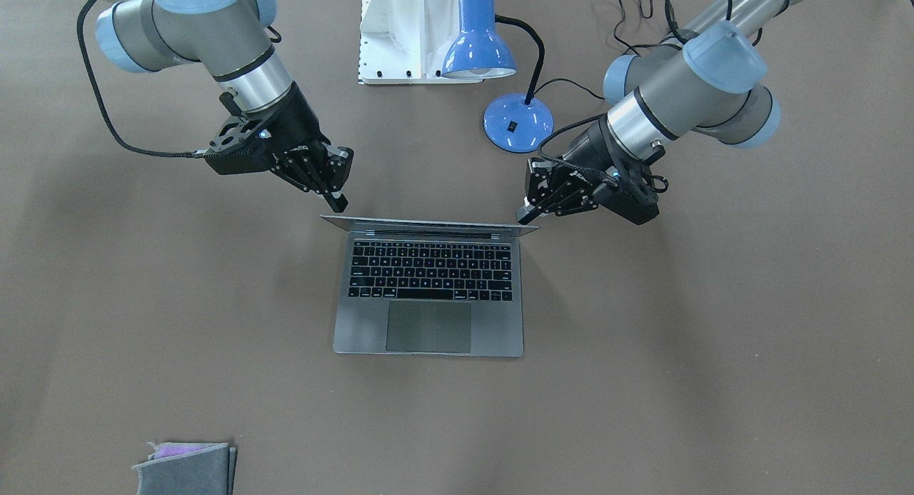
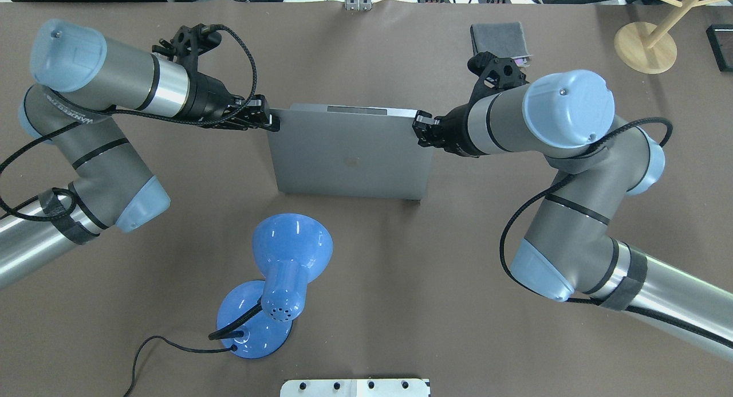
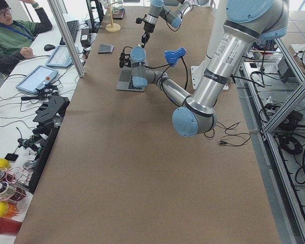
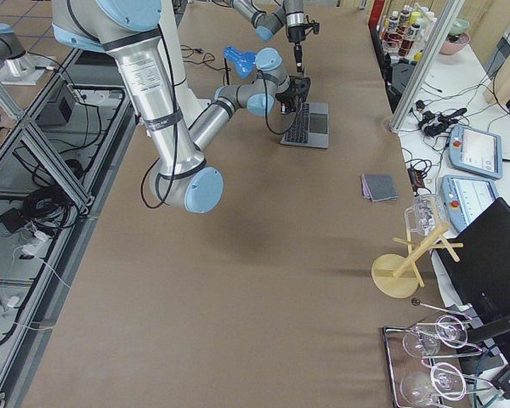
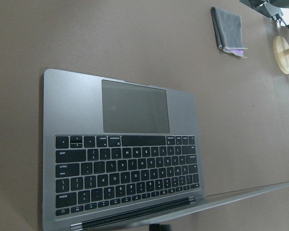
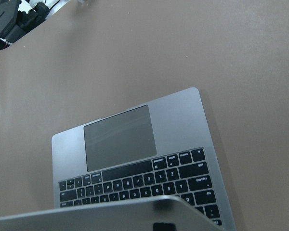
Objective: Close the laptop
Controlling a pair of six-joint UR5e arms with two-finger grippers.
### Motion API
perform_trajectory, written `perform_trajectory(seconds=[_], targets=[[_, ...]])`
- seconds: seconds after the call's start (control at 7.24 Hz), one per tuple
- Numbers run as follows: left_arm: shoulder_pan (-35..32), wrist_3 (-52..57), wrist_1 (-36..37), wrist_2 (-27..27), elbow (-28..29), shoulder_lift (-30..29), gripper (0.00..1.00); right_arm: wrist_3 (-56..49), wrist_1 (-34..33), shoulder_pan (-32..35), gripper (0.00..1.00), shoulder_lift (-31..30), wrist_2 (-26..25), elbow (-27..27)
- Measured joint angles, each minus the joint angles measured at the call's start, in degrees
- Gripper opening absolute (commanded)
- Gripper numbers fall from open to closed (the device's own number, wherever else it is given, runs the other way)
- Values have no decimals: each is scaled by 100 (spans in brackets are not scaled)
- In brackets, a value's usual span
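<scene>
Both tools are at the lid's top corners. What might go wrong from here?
The left tool and right tool sit at opposite corners of the laptop lid; uneven pushing may twist it. The lid's edge is thin, so a tip may slip off. Nothing holds the base, so it may slide.

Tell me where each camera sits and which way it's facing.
Front-facing: across the table, facing the robot, above the open slim space-grey metal laptop; left pincer view-right, right pincer view-left.
Overhead: behind the robot, looking forward onto the lid; both arms.
Exterior left: table's end; left arm near.
Exterior right: opposite end; right arm near.
Left wrist: over the keyboard; no arm visible.
Right wrist: likewise, from the other side.
Front-facing and overhead share the blue desk lamp.
</scene>
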Motion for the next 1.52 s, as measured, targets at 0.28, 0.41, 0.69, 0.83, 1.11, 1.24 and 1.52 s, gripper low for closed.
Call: perform_trajectory(seconds=[0.28,0.41,0.69,0.83,1.11,1.24,1.52], targets=[[-16,101,23,208,302,-156,0,-49,22,171,0,351,1,-637],[-15,117,29,300,470,-237,0,-101,35,232,0,543,-3,-983],[15,127,21,574,1056,-531,0,-152,51,288,0,800,-22,-1568],[93,175,17,800,1370,-692,0,-168,57,289,0,890,-33,-1826],[326,521,15,1428,1851,-875,0,-178,59,277,0,1015,-63,-2179],[364,616,15,1554,1947,-895,0,-179,56,249,0,1030,-113,-2239],[372,663,15,1610,1962,-903,0,-179,55,215,0,1042,-173,-2236]])
